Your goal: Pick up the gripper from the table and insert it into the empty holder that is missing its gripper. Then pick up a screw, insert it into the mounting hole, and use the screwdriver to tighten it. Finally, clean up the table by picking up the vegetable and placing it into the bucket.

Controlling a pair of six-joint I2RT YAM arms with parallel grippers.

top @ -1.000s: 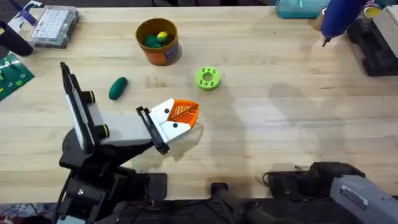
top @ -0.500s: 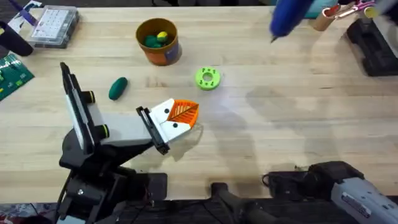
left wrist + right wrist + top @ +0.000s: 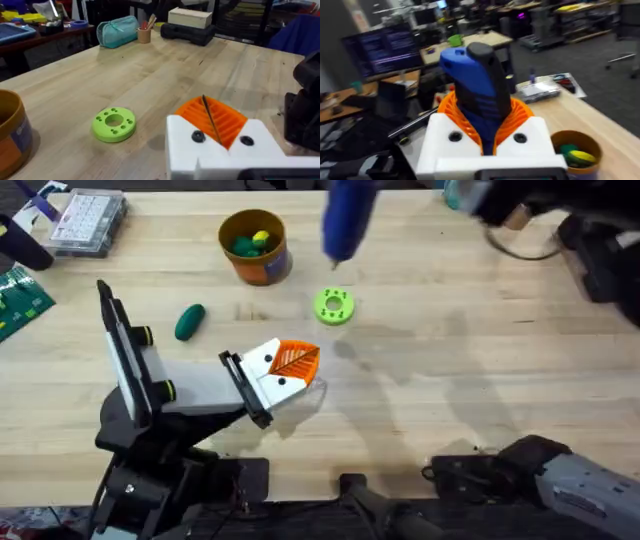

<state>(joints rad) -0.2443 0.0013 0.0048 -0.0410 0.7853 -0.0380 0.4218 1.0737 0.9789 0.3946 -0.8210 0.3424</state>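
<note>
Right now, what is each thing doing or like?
Screwdriver: held in the right hand, raised, bit pointing down above the green disc.
Left hand: fingers shut, empty.
Bucket: upright, toys inside.
Vegetable: lying on the table.

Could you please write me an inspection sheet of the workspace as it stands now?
Surface: wooden table, no spills seen.
Job's things: screwdriver in the air above the green disc; vegetable lying on the table; bucket upright with toy pieces inside.
Clutter: clear parts box at the far left corner; teal pouch and pencil cup at the far edge.
Grippers: left gripper low over the table, holding nothing; right gripper shut on the screwdriver.
Cables: dark cable at the far right.
Surroundings: desks and monitors behind.
</note>
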